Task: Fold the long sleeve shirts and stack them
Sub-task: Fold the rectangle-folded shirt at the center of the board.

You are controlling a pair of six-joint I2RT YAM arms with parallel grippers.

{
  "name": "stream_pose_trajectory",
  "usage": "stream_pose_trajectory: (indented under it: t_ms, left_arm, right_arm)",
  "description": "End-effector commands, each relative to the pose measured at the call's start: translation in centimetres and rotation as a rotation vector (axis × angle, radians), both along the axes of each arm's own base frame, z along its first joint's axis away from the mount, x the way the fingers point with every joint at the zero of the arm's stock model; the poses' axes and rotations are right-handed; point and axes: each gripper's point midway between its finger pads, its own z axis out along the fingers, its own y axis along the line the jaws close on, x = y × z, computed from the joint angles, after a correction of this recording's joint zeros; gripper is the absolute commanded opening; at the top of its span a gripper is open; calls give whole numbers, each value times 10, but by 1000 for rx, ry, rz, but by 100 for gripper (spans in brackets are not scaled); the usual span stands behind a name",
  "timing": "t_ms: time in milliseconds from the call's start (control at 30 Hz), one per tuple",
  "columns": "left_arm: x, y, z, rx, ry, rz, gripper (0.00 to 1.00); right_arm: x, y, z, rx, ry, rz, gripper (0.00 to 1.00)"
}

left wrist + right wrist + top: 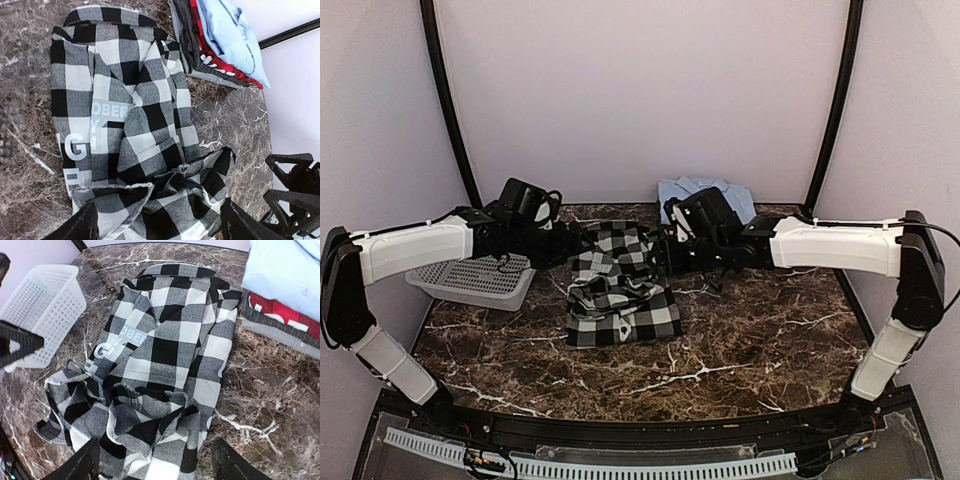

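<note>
Presently, my left gripper and my right gripper hang over the large black-and-white buffalo-check cloth shirt, one reaching in from each side. On both, the jaws stand spread wide with nothing clamped between them. The checked cloth lies below them on the surface.

Location: the checked shirt lies on the brown marble-patterned table, about midway between the left and right edges and towards the far edge.

Condition: it is folded only roughly. The end towards the near edge lies flat and fairly square. The middle is rumpled, with loose folds and a hem bunched up beneath my jaws. White block lettering shows on one panel. I can make out "OBER" and a large "G", and the other letters are partly lost in the folds.

Other shirts: a stack sits at the far edge, right of the middle and just beside the checked shirt's far right corner. A light blue collared shirt lies on top, with a red shirt bearing white marks under it. Grey cloth lies beneath the red. I cannot tell what garment it is.

Also noted: a pale perforated plastic basket stands at the left edge, apart from the checked shirt.
</note>
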Motion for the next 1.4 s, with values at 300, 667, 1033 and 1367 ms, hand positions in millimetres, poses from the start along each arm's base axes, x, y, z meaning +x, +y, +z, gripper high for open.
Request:
stream_pose_trajectory:
  t_ms: [300,667,1033,1367]
  left_arm:
    - [-106,38,-13,162,76,-129,23]
    - [-147,2,-69,67,172,-191,7]
    - [-101,-38,-88,89,137,-198,6]
    - [-36,-42,-76,169,50,-106,8]
  right_arm:
    - [-93,30,-28,-33,2,259,27]
    - [-87,37,-73,-64,41,214,8]
    - [-67,38,-91,-82,58,140,5]
    - [-25,43,-86,-74,34,84,7]
